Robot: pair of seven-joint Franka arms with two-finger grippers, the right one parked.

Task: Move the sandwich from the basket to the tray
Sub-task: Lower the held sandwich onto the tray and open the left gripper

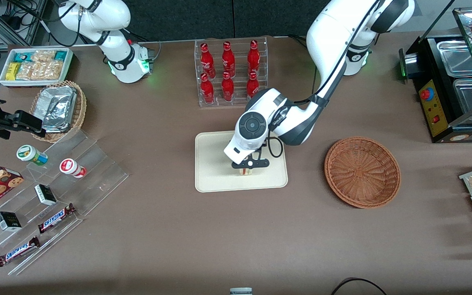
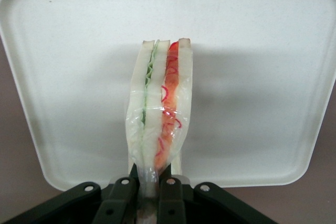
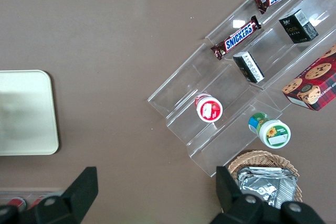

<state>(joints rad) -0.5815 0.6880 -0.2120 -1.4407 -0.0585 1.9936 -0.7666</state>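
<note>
My left gripper (image 1: 246, 168) hangs over the cream tray (image 1: 211, 172), toward the edge nearer the front camera, and is shut on the sandwich (image 1: 246, 171). In the left wrist view the wrapped sandwich (image 2: 160, 108), white bread with green and red-pink filling, stands on edge above the tray (image 2: 252, 77), pinched at its narrow end between the black fingers (image 2: 122, 200). Whether it touches the tray floor I cannot tell. The reddish-brown basket (image 1: 362, 171) sits beside the tray toward the working arm's end of the table, with nothing in it.
A clear rack of red bottles (image 1: 230, 71) stands farther from the front camera than the tray. Acrylic steps with Snickers bars (image 1: 55, 217), small cups and boxes lie toward the parked arm's end. A foil-packet basket (image 1: 59, 110), a snack bin (image 1: 35, 65) and a food warmer (image 1: 457, 82) ring the table.
</note>
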